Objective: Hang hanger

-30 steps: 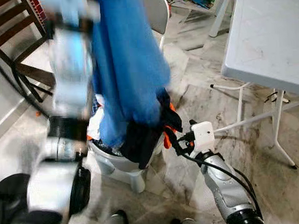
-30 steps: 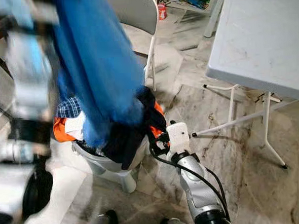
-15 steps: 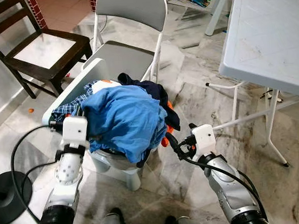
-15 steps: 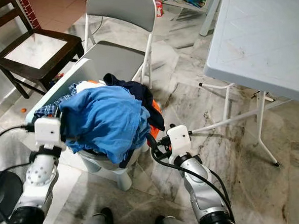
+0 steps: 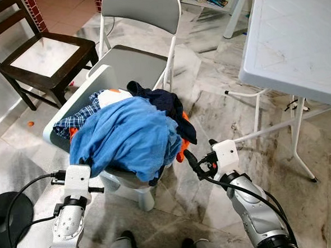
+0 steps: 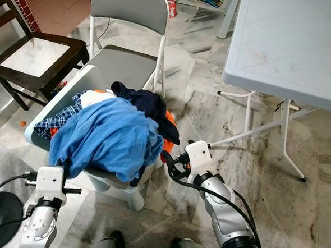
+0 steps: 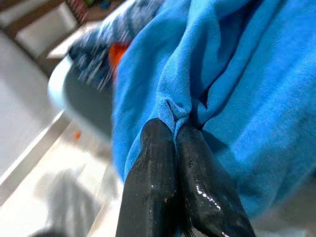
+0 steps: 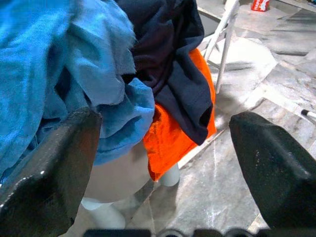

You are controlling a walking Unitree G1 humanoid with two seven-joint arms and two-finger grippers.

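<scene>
A pale plastic chair (image 5: pixel 91 83) stands on the floor, heaped with clothes. A bright blue garment (image 5: pixel 127 137) lies on top and hangs over the front edge. Behind it are a navy garment (image 5: pixel 165 104), an orange one (image 5: pixel 184 148) and a plaid cloth (image 5: pixel 78 119). My left gripper (image 7: pixel 173 126) is shut, pinching a fold of the blue garment (image 7: pixel 237 98) at the chair's front left edge. To the right of the chair, my right gripper (image 5: pixel 200 154) is open wide and holds nothing; it faces the orange garment (image 8: pixel 175 133). I see no hanger.
A white folding chair (image 5: pixel 142 13) stands directly behind the plastic chair, a dark wooden chair (image 5: pixel 43 53) to its left. A white plastic table (image 5: pixel 295 32) with thin legs occupies the right. A black round base (image 5: pixel 8 221) with a cable lies on the marble floor at left.
A second ago my left arm held the blue garment high. It has come down, laying the garment on the heap, and now sits low at the plastic chair's front. The right arm barely moved.
</scene>
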